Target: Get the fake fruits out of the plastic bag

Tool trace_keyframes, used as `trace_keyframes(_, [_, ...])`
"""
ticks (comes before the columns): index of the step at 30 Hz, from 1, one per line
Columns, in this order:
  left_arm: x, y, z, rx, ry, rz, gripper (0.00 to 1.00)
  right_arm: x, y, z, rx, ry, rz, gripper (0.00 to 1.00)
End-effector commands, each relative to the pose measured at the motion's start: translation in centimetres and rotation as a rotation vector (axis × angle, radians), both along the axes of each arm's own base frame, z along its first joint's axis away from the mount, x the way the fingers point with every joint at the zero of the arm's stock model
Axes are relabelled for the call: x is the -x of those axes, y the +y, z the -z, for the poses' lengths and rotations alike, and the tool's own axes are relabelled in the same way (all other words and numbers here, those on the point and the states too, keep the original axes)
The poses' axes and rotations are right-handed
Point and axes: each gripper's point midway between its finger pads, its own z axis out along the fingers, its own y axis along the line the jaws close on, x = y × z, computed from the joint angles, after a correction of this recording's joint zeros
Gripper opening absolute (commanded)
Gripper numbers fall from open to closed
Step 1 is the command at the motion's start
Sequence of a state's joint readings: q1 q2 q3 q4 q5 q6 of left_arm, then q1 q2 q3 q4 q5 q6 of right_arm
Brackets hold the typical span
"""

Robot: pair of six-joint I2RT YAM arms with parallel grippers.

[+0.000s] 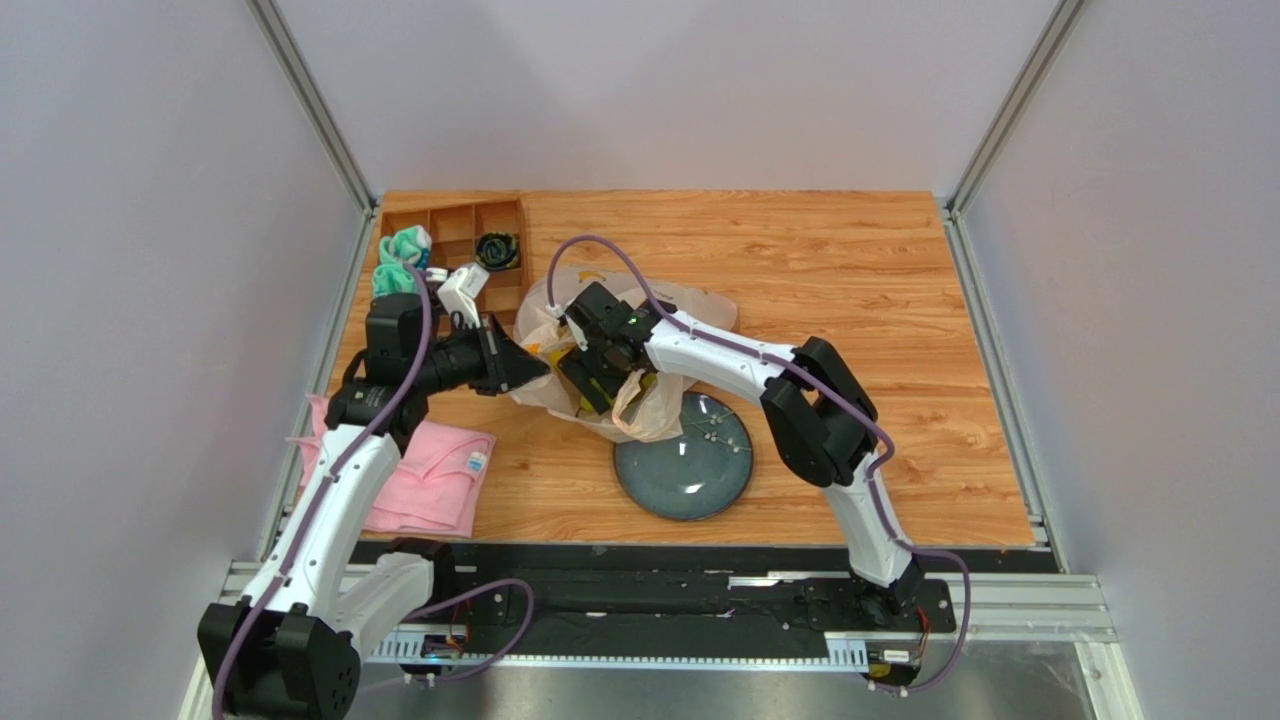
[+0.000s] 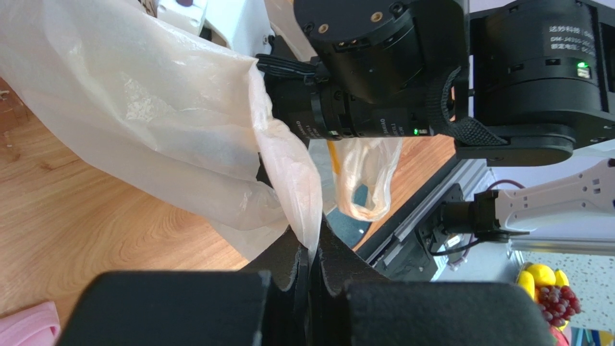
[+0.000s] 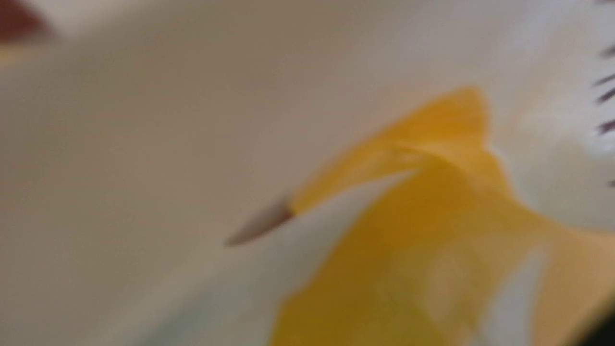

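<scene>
The plastic bag (image 1: 655, 408) (image 2: 166, 144) lies crumpled at the middle of the desk (image 1: 842, 270), its lower edge touching the rim of a dark grey plate (image 1: 691, 477). It is thin, creased, cream-white film, half see-through, with an orange-yellow print (image 3: 404, 238) filling the blurred right wrist view; the fruits cannot be made out through it.

The left gripper (image 1: 526, 371) (image 2: 309, 263) has its two fingers pressed together on a fold of the bag's left edge, the film pulled up taut from the pinch. The right gripper (image 1: 601, 378) reaches into the bag from above, plastic against its lens; its fingers are apart.

The desk is light wood-grain board. A folded pink cloth (image 1: 409, 477) lies at its near left, and a wooden compartment tray (image 1: 451, 228) at the far left corner holds a teal sock (image 1: 395, 270) and a black sock (image 1: 496, 249). Plain grey panels (image 1: 646, 90) wall the desk on three sides.
</scene>
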State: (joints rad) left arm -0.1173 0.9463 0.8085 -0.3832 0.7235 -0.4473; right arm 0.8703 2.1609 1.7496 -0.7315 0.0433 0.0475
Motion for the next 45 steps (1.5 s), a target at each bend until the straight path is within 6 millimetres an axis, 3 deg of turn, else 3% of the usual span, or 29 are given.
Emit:
trace_keyframes(1, [-0.5,-0.1,-0.9,-0.003,-0.057,0.012,0.03,-1.2,1.3,-1.2,-0.042,-0.033,-0.049,0.63])
trace_keyframes(3, [-0.6,0.0,-0.9,-0.006,-0.065,0.007,0.03,-1.1,2.0,-2.5,-0.080,-0.037,-0.104,0.53])
trace_keyframes(6, [-0.7,0.1,-1.0,-0.008,-0.076,-0.003,0.03,-0.8,2.7,-6.3,-0.139,-0.075,-0.159,0.44])
trace_keyframes(7, [-0.9,0.2,-1.1,-0.009,-0.088,-0.008,0.03,-0.7,2.6,-8.2,-0.165,-0.095,-0.172,0.42])
trace_keyframes(10, [-1.6,0.5,-1.4,-0.009,-0.106,-0.033,0.03,0.3,2.3,-11.4,-0.228,-0.091,-0.240,0.37])
trace_keyframes(11, [-1.9,0.5,-1.3,-0.010,-0.106,-0.036,0.03,0.7,1.9,-13.7,-0.276,-0.104,-0.259,0.36])
trace_keyframes(13, [-2.5,0.5,-1.9,-0.011,-0.120,-0.038,0.03,1.5,1.2,-15.4,-0.304,-0.108,-0.299,0.35])
trace_keyframes(14, [-2.8,0.5,-1.9,-0.014,-0.121,-0.037,0.03,2.2,0.6,-17.3,-0.343,-0.119,-0.324,0.35])
trace_keyframes(17, [-3.4,0.6,-2.2,-0.019,-0.123,-0.042,0.03,3.8,-0.9,-19.4,-0.397,-0.115,-0.392,0.33])
trace_keyframes(18, [-3.6,0.5,-2.4,-0.017,-0.125,-0.042,0.03,4.8,-1.7,-21.8,-0.439,-0.151,-0.417,0.32])
trace_keyframes(19, [-3.8,0.5,-2.5,-0.012,-0.122,-0.044,0.03,5.4,-2.4,-21.8,-0.451,-0.145,-0.427,0.32])
trace_keyframes(21, [-4.1,0.4,-2.3,-0.005,-0.108,-0.043,0.03,6.3,-4.1,-24.5,-0.478,-0.217,-0.435,0.32])
trace_keyframes(24, [-4.4,0.3,-2.0,-0.004,-0.092,-0.047,0.03,6.3,-7.9,-24.7,-0.416,-0.256,-0.395,0.32])
trace_keyframes(25, [-4.5,0.4,-2.0,-0.004,-0.088,-0.052,0.03,6.7,-9.6,-25.8,-0.406,-0.299,-0.372,0.32])
trace_keyframes(26, [-4.6,0.4,-2.0,-0.005,-0.090,-0.053,0.03,5.6,-12.3,-24.8,-0.355,-0.297,-0.279,0.32])
trace_keyframes(27, [-4.6,0.4,-2.1,-0.005,-0.093,-0.054,0.03,5.2,-14.0,-24.5,-0.346,-0.296,-0.219,0.32])
trace_keyframes(28, [-4.6,0.4,-2.3,-0.004,-0.098,-0.056,0.03,4.2,-17.1,-24.8,-0.338,-0.318,-0.117,0.32])
trace_keyframes(29, [-4.6,0.4,-2.1,-0.007,-0.096,-0.059,0.03,3.9,-19.1,-22.9,-0.291,-0.289,-0.027,0.32])
trace_keyframes(31, [-4.5,0.5,-2.1,-0.008,-0.093,-0.060,0.03,3.1,-22.9,-21.0,-0.228,-0.255,0.126,0.33])
trace_keyframes(34, [-4.3,0.5,-1.8,-0.003,-0.083,-0.061,0.03,4.5,-26.1,-15.6,-0.205,-0.044,0.346,0.33])
trace_keyframes(36, [-4.1,0.4,-1.6,0.003,-0.079,-0.061,0.03,7.1,-26.0,-11.5,-0.197,0.111,0.376,0.33])
trace_keyframes(40, [-3.8,0.7,-1.5,-0.004,-0.092,-0.072,0.04,9.9,-24.1,-7.4,-0.200,0.246,0.318,0.35])
trace_keyframes(45, [-3.5,0.9,-1.1,-0.011,-0.102,-0.078,0.05,8.8,-21.3,-5.0,-0.228,0.264,0.275,0.38])
